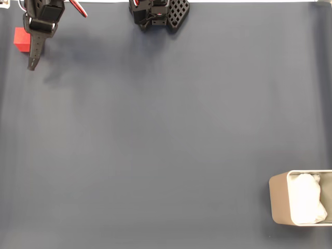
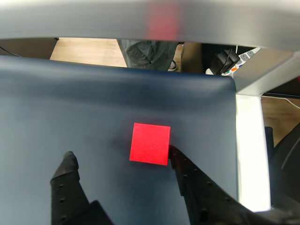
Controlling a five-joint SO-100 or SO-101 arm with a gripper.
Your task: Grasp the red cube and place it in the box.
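Observation:
The red cube (image 1: 22, 40) lies on the dark blue mat at the far top left in the fixed view, right beside my black gripper (image 1: 32, 59). In the wrist view the red cube (image 2: 150, 143) sits just ahead of the open gripper (image 2: 121, 157). Its lower right corner touches the right fingertip (image 2: 174, 153), while the left fingertip (image 2: 68, 160) stands well apart from it. Nothing is held. The beige box (image 1: 279, 201) with white padding rests at the bottom right edge of the fixed view, far from the arm.
A black arm base with a perforated plate (image 1: 158, 14) stands at the top centre of the fixed view. The mat's far edge (image 2: 117, 71) and right edge, with a white strip (image 2: 252, 150), lie close beyond the cube. A wide stretch of mat separates cube and box.

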